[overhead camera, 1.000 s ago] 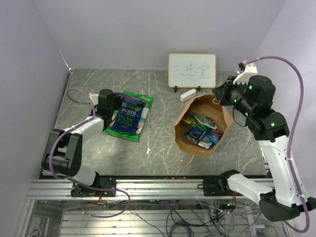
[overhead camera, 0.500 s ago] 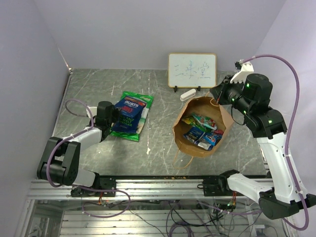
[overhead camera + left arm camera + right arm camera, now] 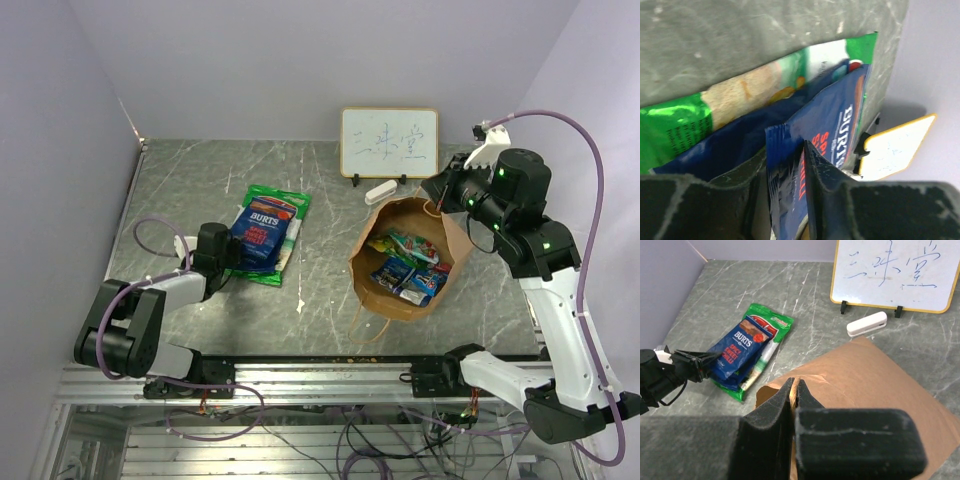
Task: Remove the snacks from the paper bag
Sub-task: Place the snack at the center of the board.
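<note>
The brown paper bag [image 3: 452,232] stands upright at centre right, mouth facing up. Several small blue, teal and yellow snacks [image 3: 405,266] show inside it. My right gripper [image 3: 437,195] is shut on the bag's far rim; in the right wrist view its fingers pinch the brown paper bag [image 3: 865,375] edge. A dark blue Burts bag [image 3: 262,228] lies on top of a green chip bag [image 3: 292,203] at centre left. My left gripper [image 3: 222,258] is at the Burts bag's near-left corner. Its jaws stand slightly apart, with the Burts bag [image 3: 835,115] edge loose between them.
A small framed whiteboard [image 3: 389,142] stands at the back, with a white eraser [image 3: 381,190] in front of it, close to the paper bag's far end. The bag's twisted handle [image 3: 362,325] trails towards the table's near edge. Purple walls close in both sides.
My left arm has drawn back towards the near left, laying the Burts bag down on the green bag, and its jaws have parted. The right gripper has barely moved.
</note>
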Tool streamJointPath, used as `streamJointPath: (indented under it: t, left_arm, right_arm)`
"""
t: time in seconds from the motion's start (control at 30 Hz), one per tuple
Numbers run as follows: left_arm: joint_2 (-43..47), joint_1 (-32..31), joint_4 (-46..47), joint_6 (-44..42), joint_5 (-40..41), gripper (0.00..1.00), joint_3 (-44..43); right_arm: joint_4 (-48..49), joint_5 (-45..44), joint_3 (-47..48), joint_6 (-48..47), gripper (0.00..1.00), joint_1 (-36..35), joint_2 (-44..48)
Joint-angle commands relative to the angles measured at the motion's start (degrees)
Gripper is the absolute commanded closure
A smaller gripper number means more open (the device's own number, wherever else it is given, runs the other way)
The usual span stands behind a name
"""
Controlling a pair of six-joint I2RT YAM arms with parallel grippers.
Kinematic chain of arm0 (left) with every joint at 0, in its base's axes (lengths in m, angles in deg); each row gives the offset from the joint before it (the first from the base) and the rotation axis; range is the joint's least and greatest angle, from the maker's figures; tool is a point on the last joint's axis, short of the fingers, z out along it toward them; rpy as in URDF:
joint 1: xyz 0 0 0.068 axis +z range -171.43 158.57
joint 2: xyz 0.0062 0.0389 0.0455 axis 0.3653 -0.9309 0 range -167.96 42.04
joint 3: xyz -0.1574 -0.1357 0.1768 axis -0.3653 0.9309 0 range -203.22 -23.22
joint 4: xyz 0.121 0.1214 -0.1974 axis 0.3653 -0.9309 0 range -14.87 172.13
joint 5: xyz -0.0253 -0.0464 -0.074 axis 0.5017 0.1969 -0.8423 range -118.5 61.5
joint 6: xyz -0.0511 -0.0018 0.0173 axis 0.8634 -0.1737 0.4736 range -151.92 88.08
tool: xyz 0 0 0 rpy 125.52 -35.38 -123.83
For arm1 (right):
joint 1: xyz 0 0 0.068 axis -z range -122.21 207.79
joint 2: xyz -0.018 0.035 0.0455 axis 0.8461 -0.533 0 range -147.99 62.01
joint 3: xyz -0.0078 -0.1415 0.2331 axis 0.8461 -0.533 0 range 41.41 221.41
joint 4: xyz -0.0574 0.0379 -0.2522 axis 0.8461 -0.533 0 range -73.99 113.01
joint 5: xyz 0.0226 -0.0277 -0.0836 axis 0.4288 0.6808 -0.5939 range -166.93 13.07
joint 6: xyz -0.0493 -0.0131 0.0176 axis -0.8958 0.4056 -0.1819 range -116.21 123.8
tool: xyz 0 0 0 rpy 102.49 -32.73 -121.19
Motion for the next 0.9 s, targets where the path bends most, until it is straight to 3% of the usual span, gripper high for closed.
streamJointPath:
  t: [0.0, 0.17, 0.3, 0.4, 0.6, 0.77, 0.87]
  left_arm:
    - [-0.1, 0.0, 2.6, 1.1, -0.8, 0.61, 2.4]
    - [4.1, 0.0, -7.8, -3.5, -1.2, 0.45, -0.9]
    - [7.4, 0.2, -17.3, -6.0, -4.3, 0.18, -3.4]
    - [10.8, 0.2, -25.4, -8.1, -7.5, 0.08, -5.5]
    - [18.4, 0.2, -39.8, -10.4, -8.6, 0.06, -10.4]
    - [23.0, -0.5, -39.6, -13.6, -11.2, 0.12, -13.8]
    - [24.9, -4.6, -38.1, -18.7, -8.4, 0.12, -18.9]
  right_arm:
    - [1.8, 0.8, -0.2, -0.5, 1.0, -0.1, 1.0]
    - [1.7, 1.3, -0.1, -0.3, 1.0, -0.1, 1.4]
    - [1.7, 1.3, -0.2, -0.8, 1.0, -0.2, 1.9]
    - [1.6, 1.4, 0.1, -1.2, 1.0, -0.2, 1.9]
    - [2.0, 2.6, -0.9, -1.4, 1.0, -0.1, 2.3]
    - [2.6, 4.4, -2.3, -1.2, 1.0, -0.1, 2.5]
    - [3.2, 5.4, -3.1, -0.8, 1.0, -0.2, 2.6]
